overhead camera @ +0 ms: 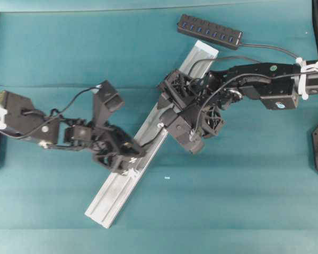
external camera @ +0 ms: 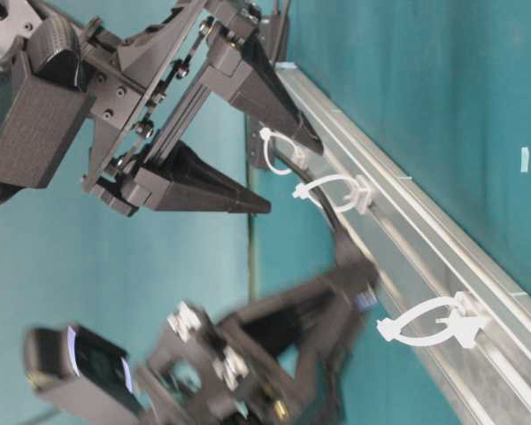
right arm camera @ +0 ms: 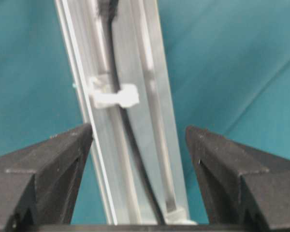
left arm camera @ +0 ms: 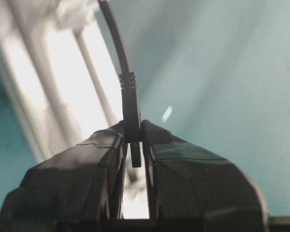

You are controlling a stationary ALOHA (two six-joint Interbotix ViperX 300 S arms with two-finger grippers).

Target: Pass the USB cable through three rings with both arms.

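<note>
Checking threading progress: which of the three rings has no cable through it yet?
The ring nearest the table-level camera; it stands empty, while the USB cable runs through the other two.

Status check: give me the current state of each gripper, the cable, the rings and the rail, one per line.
left gripper: shut on the USB cable's plug.
right gripper: open, jaws either side of the aluminium rail, holding nothing.
USB cable: runs along the rail, through the white ring in the right wrist view.
three rings: upright on the rail.
aluminium rail: flat on the table, diagonal.
USB hub: on the table.

Teal table point(overhead camera: 53, 47), aluminium rail point(overhead camera: 114, 193) lying diagonally, black multi-port hub point(overhead camera: 210, 32) near far edge
</note>
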